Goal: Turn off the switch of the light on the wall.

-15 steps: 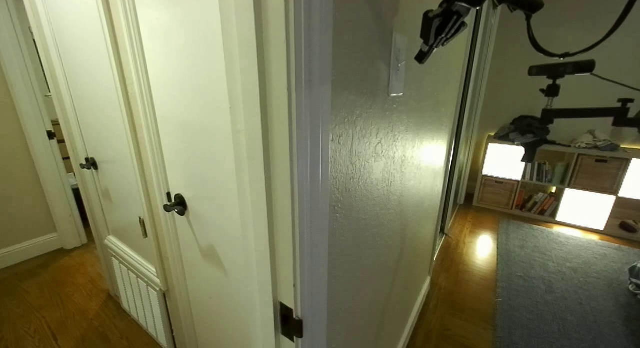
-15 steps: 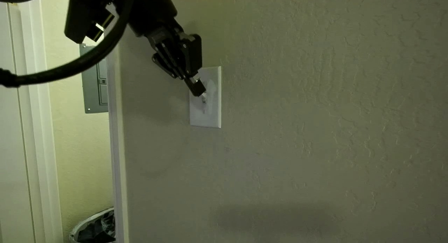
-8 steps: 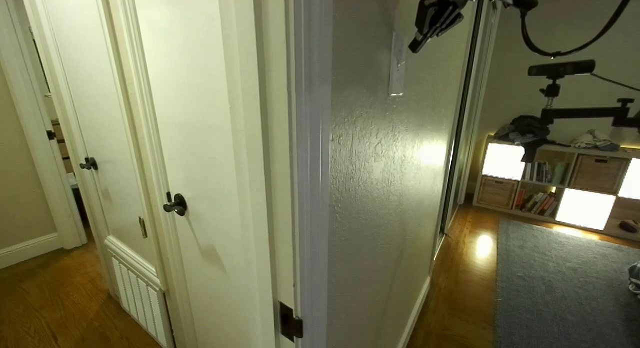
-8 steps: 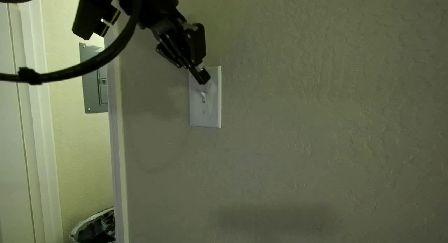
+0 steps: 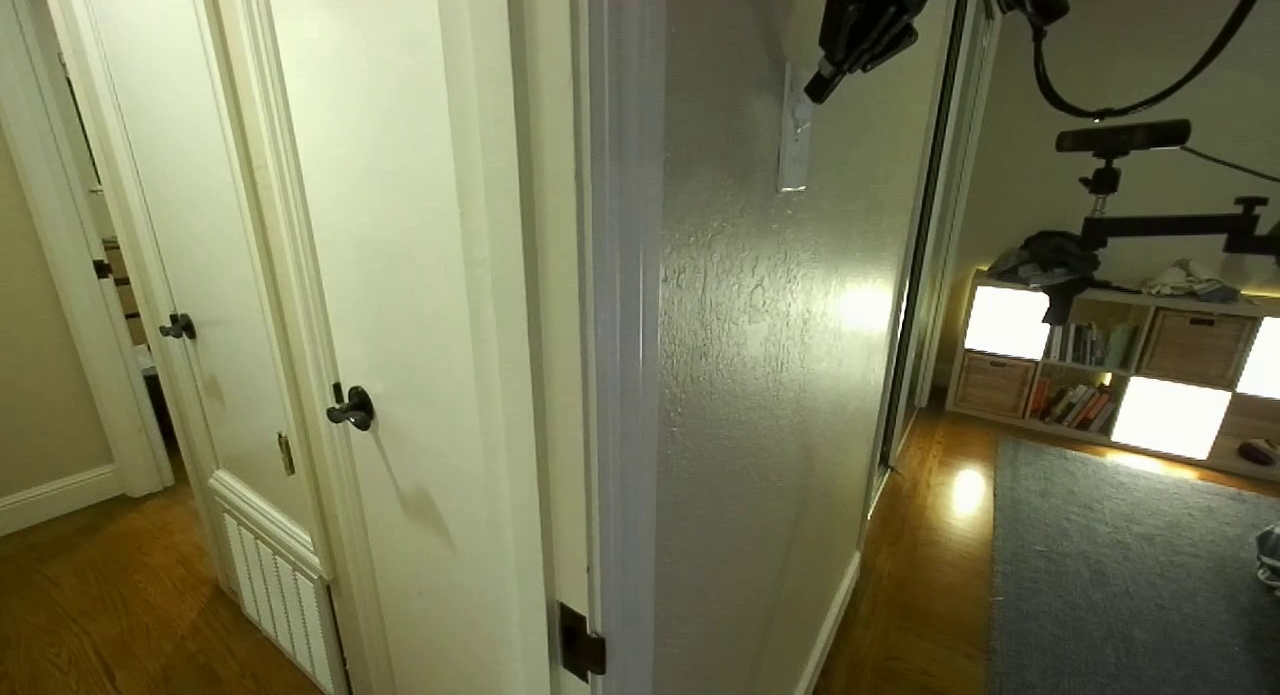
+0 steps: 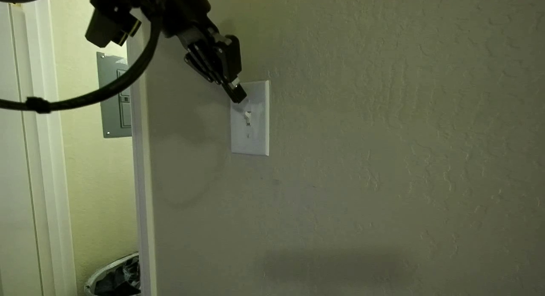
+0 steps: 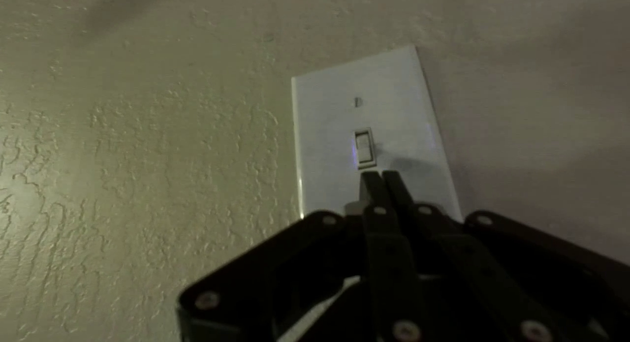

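Light switch and its small lever, tipped up as far as we can tell, sit on the bumpy beige wall. Just above the lever hangs the end effector, slanting down toward it; its fingers are pressed together with nothing between them. Whether it touches the switch, we cannot tell. We judge that the fingers meet to form one blunt tip, set high so a downward push could flip the lever. Around the corner stands a white door.

White switch — beige wall
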